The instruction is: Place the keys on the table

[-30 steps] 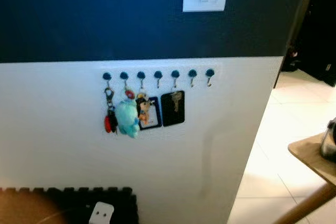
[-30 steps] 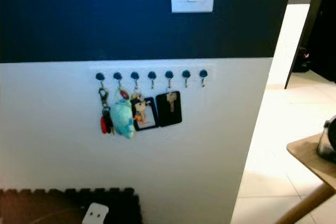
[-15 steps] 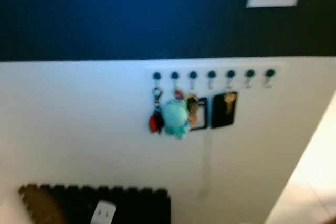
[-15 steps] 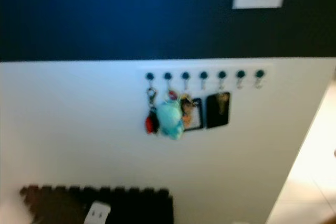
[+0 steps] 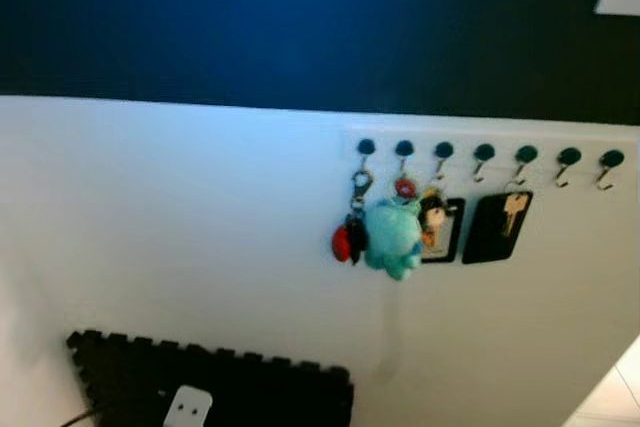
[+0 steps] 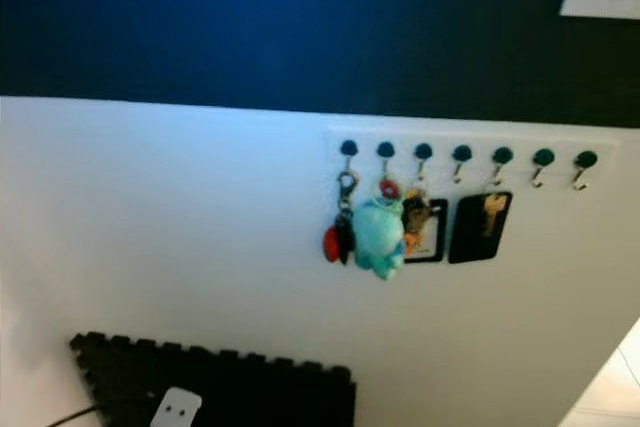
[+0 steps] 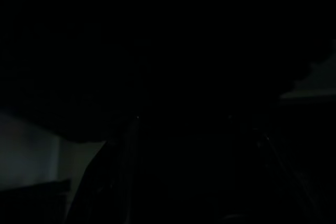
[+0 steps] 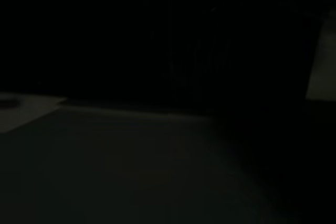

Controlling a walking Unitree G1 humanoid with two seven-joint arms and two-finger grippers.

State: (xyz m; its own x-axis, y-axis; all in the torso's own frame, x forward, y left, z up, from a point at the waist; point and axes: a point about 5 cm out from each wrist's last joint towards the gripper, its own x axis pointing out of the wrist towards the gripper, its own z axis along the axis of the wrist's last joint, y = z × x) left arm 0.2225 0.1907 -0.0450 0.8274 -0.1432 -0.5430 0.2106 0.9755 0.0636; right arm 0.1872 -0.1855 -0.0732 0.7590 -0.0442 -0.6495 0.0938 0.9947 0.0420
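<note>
A row of seven small dark round-headed metal hooks (image 5: 484,154) runs along the top of the white lower wall (image 5: 180,237), just under the dark blue upper wall (image 5: 250,17). The keys (image 5: 349,237) hang from the leftmost hook: a silver clasp with a red fob and a dark fob below it. Touching them on the next hook is a pale turquoise plush toy keychain (image 5: 391,237), then a small figure charm with a black-framed card (image 5: 440,230), then a black card holder carrying a brass key (image 5: 500,225). The fourth hook from the left and the two rightmost hooks are bare. A black foam mat with a notched edge (image 5: 220,387) leans low against the wall, a white part of my own arm in front of it. Both wrist views are nearly black, so I cannot tell whether either gripper is open or holds anything.
</note>
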